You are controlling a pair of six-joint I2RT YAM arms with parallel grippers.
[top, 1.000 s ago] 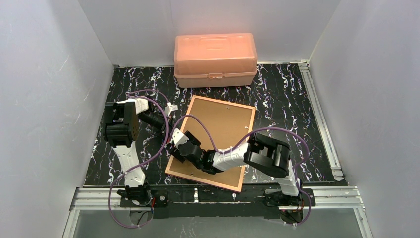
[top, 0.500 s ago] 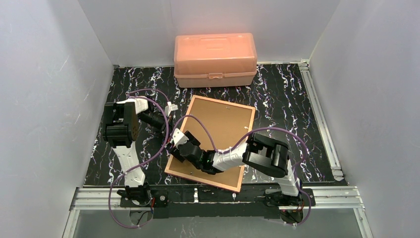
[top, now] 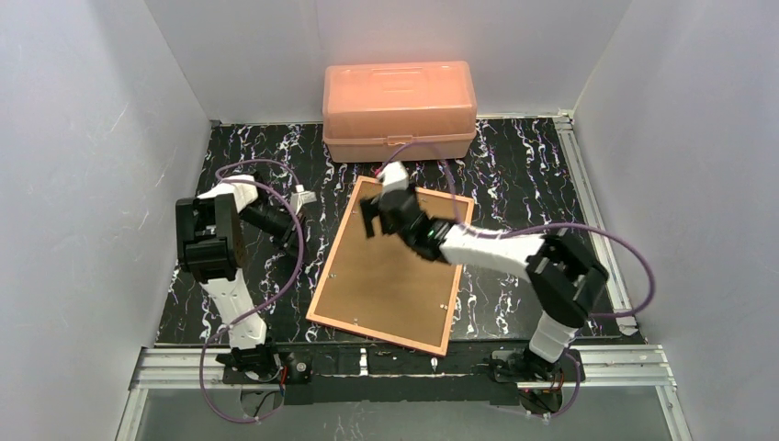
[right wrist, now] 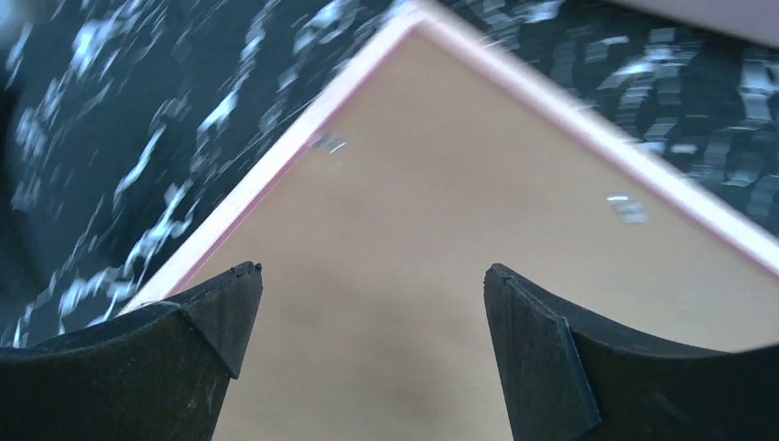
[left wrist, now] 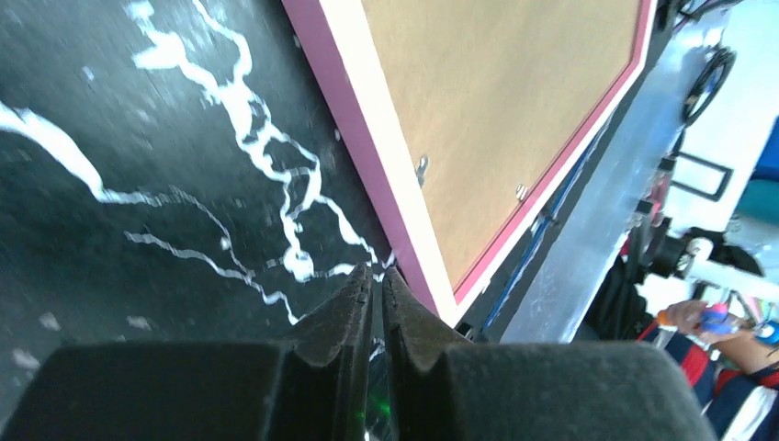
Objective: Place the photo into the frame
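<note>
The frame lies face down on the black marbled table, with its brown backing board facing up inside the thin pink border. The photo is not in view. My right gripper is open and empty above the board's far left corner; its wrist view shows the board and the pink border between the spread jaws. My left gripper is shut and empty over the table, left of the frame's near left corner. Its wrist view shows the frame's pink edge beside it.
A salmon-pink lidded plastic box stands at the back, just beyond the frame. Small metal tabs sit along the board's edge. Metal rails run along the right side and the front edge. White walls enclose three sides.
My right arm has swung from the frame's near left part to its far left corner. My left arm has drawn back a little to the left. The frame has not moved.
</note>
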